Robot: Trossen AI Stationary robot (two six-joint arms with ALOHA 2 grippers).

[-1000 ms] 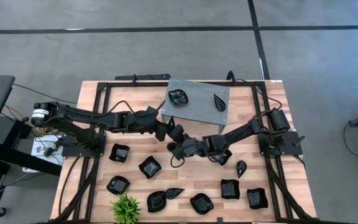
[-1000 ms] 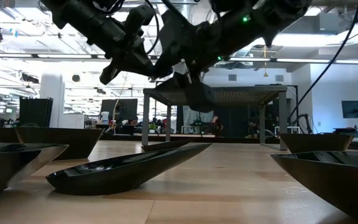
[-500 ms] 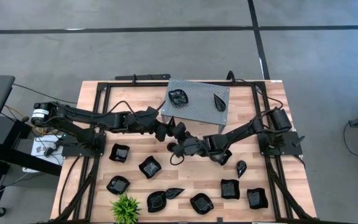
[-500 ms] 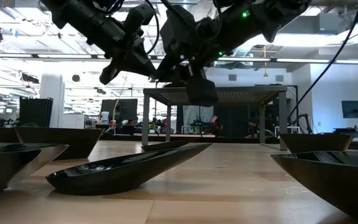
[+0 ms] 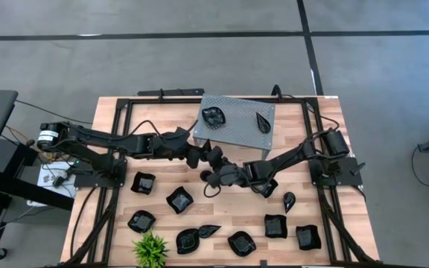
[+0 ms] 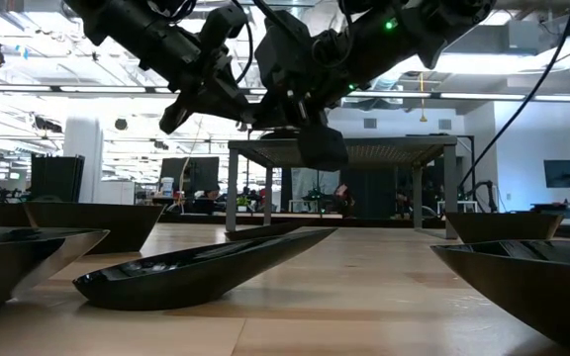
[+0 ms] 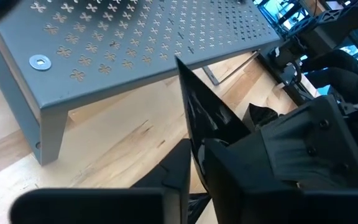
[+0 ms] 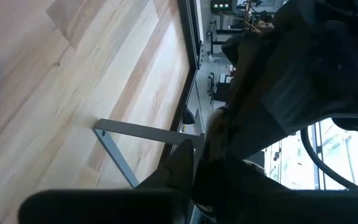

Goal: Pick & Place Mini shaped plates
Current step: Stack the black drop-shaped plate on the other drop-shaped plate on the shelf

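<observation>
Both my grippers meet over the table's middle, just in front of the grey perforated shelf (image 5: 237, 119). Between them hangs one black mini plate (image 5: 212, 158), well above the wood. My left gripper (image 5: 203, 158) comes from the left and is opening to let go of it. My right gripper (image 5: 217, 171) comes from the right and near side and is shut on the same plate. Two plates (image 5: 214, 116) (image 5: 263, 120) lie on the shelf top. Several more rest on the table nearer the front, such as one (image 5: 179, 199). My left gripper is loosening its hold on the plate's thin rim (image 7: 193, 146) between its two fingers, reaching in from the table's left. The plate stands out beyond the fingertips, lifted clear of the table. My right gripper has the plate's opposite side (image 8: 211, 144) between its fingers, coming from the table's right and near side. The left gripper's body close behind hides much of the plate. The plate stays clear of the table.
The shelf stands on legs (image 7: 51, 134) at the far middle, close behind the grippers. A small green plant (image 5: 150, 249) sits at the front edge. Black frame rails (image 5: 118, 149) run along the table's sides. Bare wood (image 5: 237, 205) lies below the grippers.
My right gripper has risen a little toward the left gripper and shut its fingers on the raised plate. The left gripper and the plate have stayed where they were.
</observation>
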